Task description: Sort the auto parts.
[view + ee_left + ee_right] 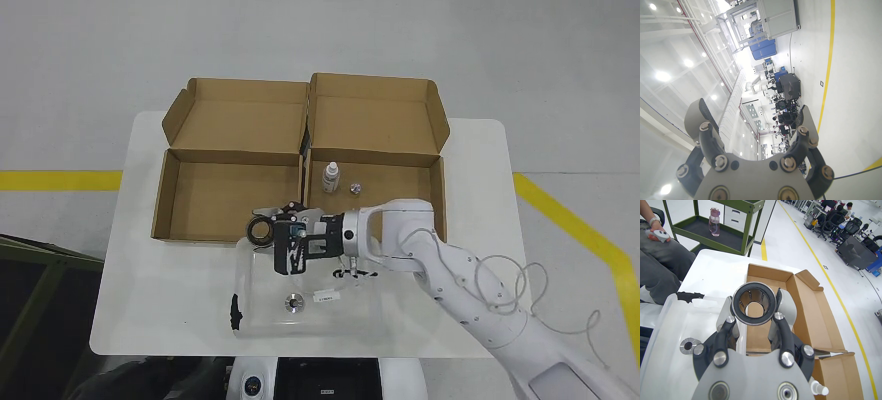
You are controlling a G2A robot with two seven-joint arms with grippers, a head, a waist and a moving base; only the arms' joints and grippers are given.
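The white table [130,280] carries a clear bin [300,335] near its front edge. Two open cardboard boxes sit just beyond the bin's far side, the left box [200,195] and the right box [400,190] touching each other. The right gripper [754,300] reaches across the bin and pinches a steel bearing sleeve [761,298] with a black end ring, holding it above the bin's far left corner, where the bin meets the left box. The left gripper [753,109] is well away from the bin, its fingers spread wide with nothing between them. A flanged metal disc [292,303] and a small white tag [324,296] lie inside the bin. A white bottle-shaped part [331,178] and a small metal knob [354,187] stand in the right box, just beyond the bin. Black tape [689,295] marks the bin's left rim.
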